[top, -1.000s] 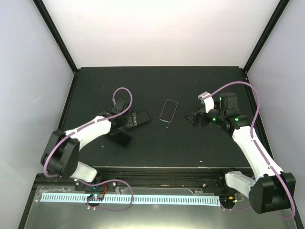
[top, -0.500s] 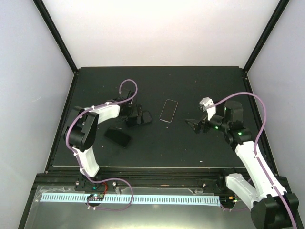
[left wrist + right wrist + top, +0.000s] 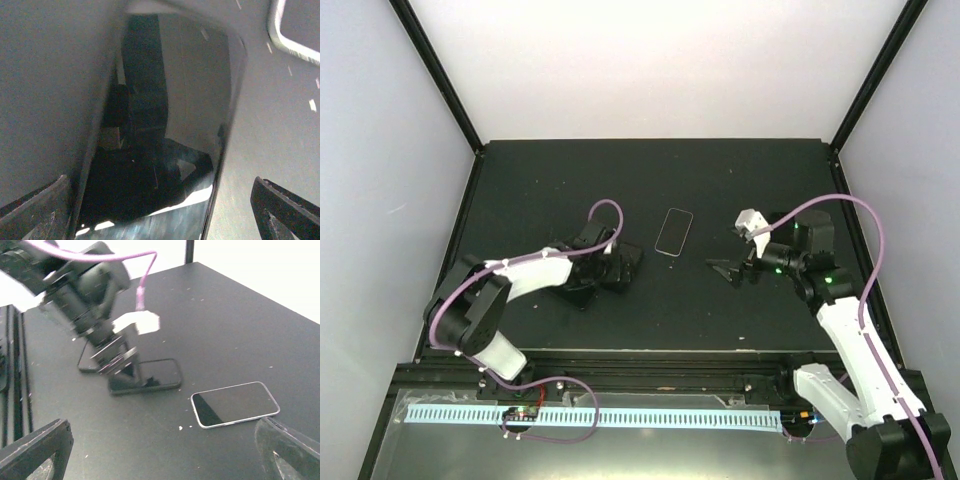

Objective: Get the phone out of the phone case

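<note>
Top external shows me the left gripper (image 3: 612, 268) low over a dark glossy slab (image 3: 630, 260). I take it for the phone case, though it could be a cased phone. In the left wrist view its fingers (image 3: 35, 210) stand spread either side of the slab. The silver-rimmed phone (image 3: 673, 232) lies flat just beside, screen up. My right gripper (image 3: 725, 270) hangs wide apart, near the phone.

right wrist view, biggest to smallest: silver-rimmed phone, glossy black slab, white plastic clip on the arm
1. silver-rimmed phone, though nearest the camera
2. glossy black slab, partly hidden
3. white plastic clip
</note>
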